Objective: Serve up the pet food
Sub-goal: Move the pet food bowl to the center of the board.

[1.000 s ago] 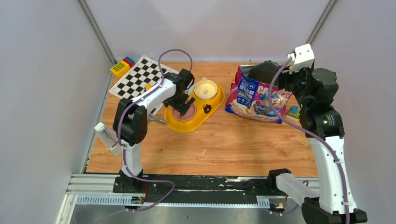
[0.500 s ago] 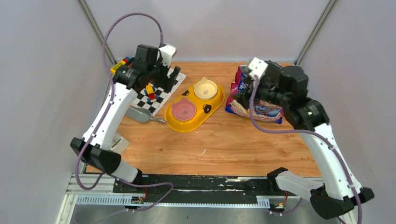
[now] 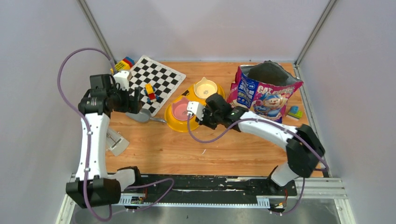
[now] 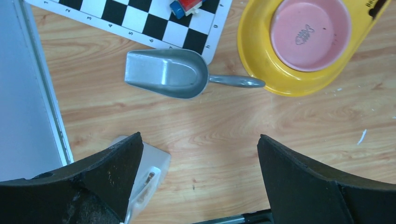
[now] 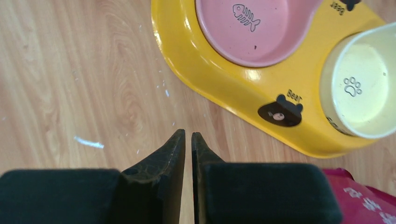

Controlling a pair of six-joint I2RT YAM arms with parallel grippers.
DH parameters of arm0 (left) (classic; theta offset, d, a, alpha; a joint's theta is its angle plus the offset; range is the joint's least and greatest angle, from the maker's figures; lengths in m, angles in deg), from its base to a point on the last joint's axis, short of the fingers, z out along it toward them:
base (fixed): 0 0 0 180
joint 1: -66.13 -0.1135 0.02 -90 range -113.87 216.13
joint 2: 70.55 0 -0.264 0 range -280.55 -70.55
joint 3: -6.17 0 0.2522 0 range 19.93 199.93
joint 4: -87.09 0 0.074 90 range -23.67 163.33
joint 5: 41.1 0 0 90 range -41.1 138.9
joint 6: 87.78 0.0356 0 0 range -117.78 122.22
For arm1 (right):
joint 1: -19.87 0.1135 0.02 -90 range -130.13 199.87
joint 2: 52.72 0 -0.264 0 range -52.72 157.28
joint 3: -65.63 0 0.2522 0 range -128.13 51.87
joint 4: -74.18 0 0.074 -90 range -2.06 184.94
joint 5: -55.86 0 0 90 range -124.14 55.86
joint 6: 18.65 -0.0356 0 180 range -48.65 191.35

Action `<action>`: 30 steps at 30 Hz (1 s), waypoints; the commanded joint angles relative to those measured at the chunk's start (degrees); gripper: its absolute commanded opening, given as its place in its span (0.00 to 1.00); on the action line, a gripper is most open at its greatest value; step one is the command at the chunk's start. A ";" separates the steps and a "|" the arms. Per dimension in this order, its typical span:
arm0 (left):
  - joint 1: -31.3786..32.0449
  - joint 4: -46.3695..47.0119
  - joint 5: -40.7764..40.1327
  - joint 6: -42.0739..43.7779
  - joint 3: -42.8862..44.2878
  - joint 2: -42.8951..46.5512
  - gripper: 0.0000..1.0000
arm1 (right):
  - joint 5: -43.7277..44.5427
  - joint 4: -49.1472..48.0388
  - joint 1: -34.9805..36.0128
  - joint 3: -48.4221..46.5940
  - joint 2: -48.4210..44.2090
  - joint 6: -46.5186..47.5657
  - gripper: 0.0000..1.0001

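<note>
The blue-and-pink cat bag point(image 3: 261, 95) stands at the back right, its open mouth dark. I cannot make out the pet food pellets inside. The yellow feeder point(image 3: 176, 125) holds a pink bowl point(image 3: 181, 110) and a cream bowl point(image 3: 206, 88), both empty. A grey scoop point(image 3: 140, 115) lies left of it, also empty point(image 4: 168, 74). My left gripper point(image 3: 136, 101) hovers over the scoop, open point(image 4: 198, 140), holding nothing. My right gripper point(image 3: 201, 119) hangs at the feeder's near rim point(image 5: 219, 84), shut point(image 5: 188, 135) on nothing.
A checkerboard mat point(image 3: 152, 74) with toy blocks point(image 3: 149, 91) lies at the back left, more blocks point(image 3: 122, 64) in the corner. A small blue-green block point(image 3: 294, 112) sits right of the bag. A white plastic piece point(image 3: 116, 142) rests at the left edge. Grey walls enclose the table.
My left arm swung back from the checkerboard to above the scoop, jaws wide. My right arm left the bag, dropped to the feeder's front, and its jaws closed.
</note>
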 commanded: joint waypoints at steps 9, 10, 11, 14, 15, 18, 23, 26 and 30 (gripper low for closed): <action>-4.82 3.40 4.68 0.90 -5.82 10.66 1.00 | 18.20 -8.68 7.76 -16.80 26.63 -2.80 0.13; -5.32 3.49 5.68 0.87 -6.16 11.08 1.00 | 19.75 -9.18 7.86 -17.81 27.94 -2.97 0.13; -6.34 3.52 6.17 0.73 -6.29 11.79 1.00 | 21.25 -9.55 7.86 -18.67 28.97 -3.32 0.14; -7.91 3.82 7.54 0.66 -6.70 12.71 1.00 | 25.95 -10.99 7.80 -20.11 31.32 -3.76 0.14; -8.06 3.80 7.76 0.61 -6.60 12.87 1.00 | 27.23 -11.51 7.75 -20.17 31.80 -3.54 0.14; -8.47 3.66 8.36 0.45 -6.38 12.89 1.00 | 28.10 -12.59 6.91 -20.32 32.17 -2.95 0.15; -8.86 3.98 8.59 0.22 -6.29 12.99 1.00 | 15.23 -3.45 6.64 -22.74 25.89 -1.83 0.20; -9.28 4.62 8.77 -0.13 -6.58 13.26 1.00 | -0.36 2.55 6.85 -26.53 20.58 -2.80 0.36; -10.19 5.70 9.54 -0.48 -6.66 13.24 1.00 | -7.03 4.99 8.30 -33.29 23.39 -2.67 0.57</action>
